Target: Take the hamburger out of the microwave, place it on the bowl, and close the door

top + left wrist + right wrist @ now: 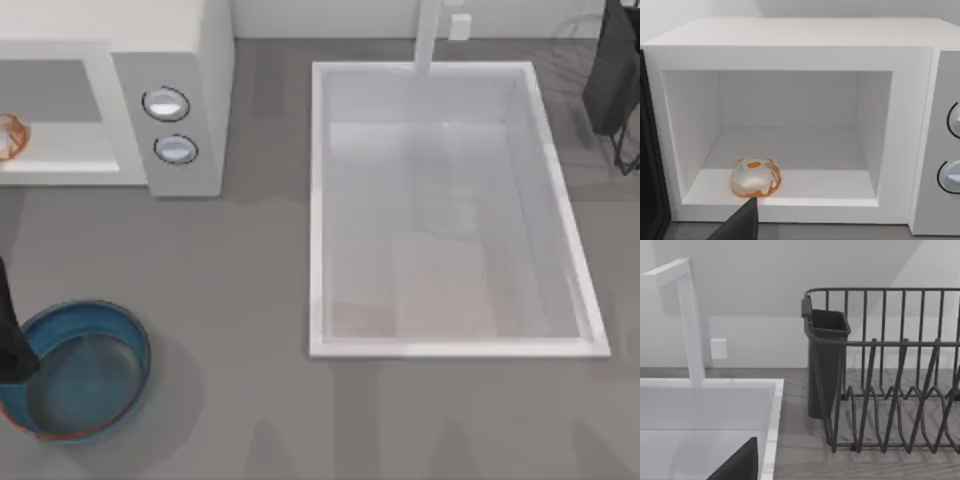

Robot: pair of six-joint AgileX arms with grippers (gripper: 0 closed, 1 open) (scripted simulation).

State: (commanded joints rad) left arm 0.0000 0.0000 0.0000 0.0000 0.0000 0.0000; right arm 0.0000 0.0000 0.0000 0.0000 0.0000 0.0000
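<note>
**Hamburger waits in the open microwave, left hand lined up in front of it**

The microwave stands at the far left of the counter with its cavity exposed. The hamburger sits on the cavity floor, close to the front lip and toward the left wall; in the top view it shows at the far left edge. The door is swung open at the left side of the appliance, seen edge-on as a dark panel.

The left hand is out in front of the opening, one dark finger tip showing just below the hamburger in its wrist view. The hamburger therefore lies straight ahead of this hand, farther into the scene, and nothing is held. How wide the fingers stand apart cannot be told. The lump is rounded, so it offers no clear long axis to align with.

The bowl rests at the near left, empty, beside the left arm's dark body.

The right hand is parked far right, by the sink and a dish rack, well apart from the hamburger. The left arm looks by far the nearer one for the reach.
</note>
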